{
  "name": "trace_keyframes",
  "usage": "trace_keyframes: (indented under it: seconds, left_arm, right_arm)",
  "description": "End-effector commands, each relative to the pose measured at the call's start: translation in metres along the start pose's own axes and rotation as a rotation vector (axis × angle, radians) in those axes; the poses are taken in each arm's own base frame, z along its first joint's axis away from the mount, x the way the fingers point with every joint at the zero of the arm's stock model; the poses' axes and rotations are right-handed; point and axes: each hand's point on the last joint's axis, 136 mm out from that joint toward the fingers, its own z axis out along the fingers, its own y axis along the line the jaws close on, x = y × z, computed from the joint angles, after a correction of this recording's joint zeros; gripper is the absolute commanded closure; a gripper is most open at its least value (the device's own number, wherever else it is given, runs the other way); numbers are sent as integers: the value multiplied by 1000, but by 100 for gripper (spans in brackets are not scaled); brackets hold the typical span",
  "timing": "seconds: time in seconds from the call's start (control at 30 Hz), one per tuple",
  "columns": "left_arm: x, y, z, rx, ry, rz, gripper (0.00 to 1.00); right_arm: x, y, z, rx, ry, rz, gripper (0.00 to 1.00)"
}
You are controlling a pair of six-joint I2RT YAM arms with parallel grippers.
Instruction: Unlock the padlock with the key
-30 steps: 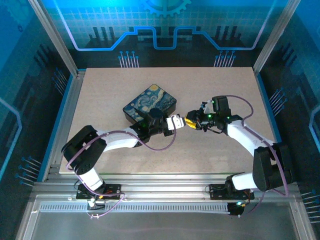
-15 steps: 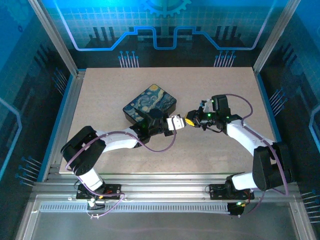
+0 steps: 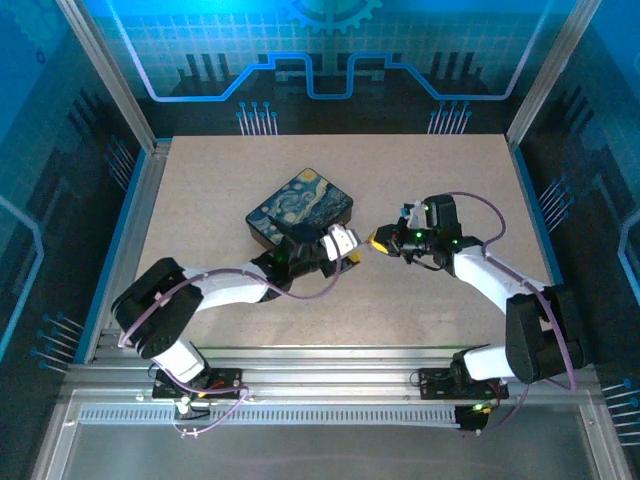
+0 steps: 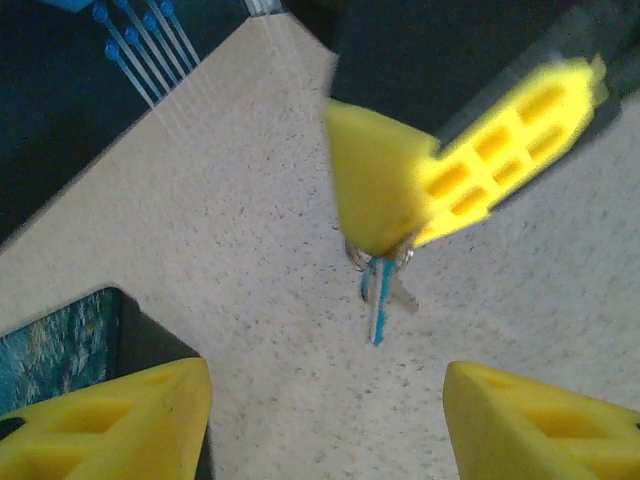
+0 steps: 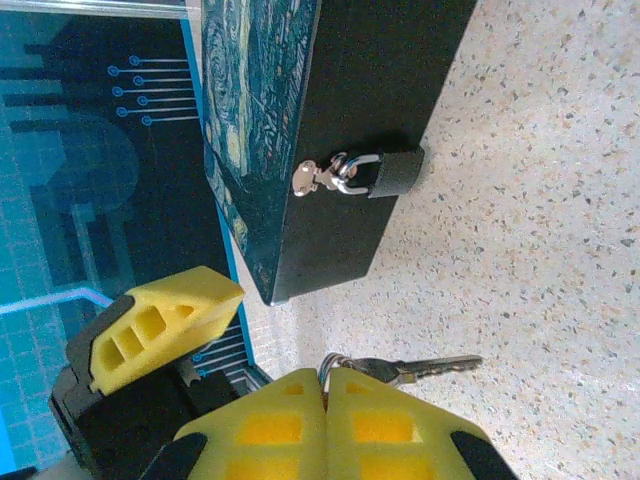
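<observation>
step: key (image 5: 430, 368) to padlock (image 5: 397, 172) | your right gripper (image 5: 325, 395) clamps the key's ring | left gripper (image 4: 320, 385) open, empty | next: your left gripper regrips the key as the right opens

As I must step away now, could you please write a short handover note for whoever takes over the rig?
Left gripper: open, empty, facing the right one.
Right gripper: shut on the key, its blade sticking out free.
Padlock: closed, hanging on the hasp of the box.
Done: key gripped.
Left: insert key in padlock, turn, open it.
</observation>
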Motion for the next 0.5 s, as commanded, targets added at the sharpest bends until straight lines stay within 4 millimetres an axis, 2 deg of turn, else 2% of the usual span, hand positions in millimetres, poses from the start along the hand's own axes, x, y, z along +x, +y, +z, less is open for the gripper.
trace_keyframes:
  seconds: [0.0,0.07,0.13,0.33,0.47]
  left_arm:
    - [-10,17,-17,65,42,-474,36]
    - [-14,21,-21,160,52,-708,39]
    - [-20,20,-24,235,31,-867,42]
    - [-17,12,-13,296,106,-1185,48]
    - [-18,7,-3,335,85,-1294,49]
  right_arm:
    - [-12,13,-5,-58,-57,-56,100]
    - [-13,13,-4,-64,-62,-62,100]
    - [-14,13,-3,-69,-65,-63,100]
    - [-15,23,0,-110,-83,-86,100]
    - [-14,25,5,-110,-85,-89,100]
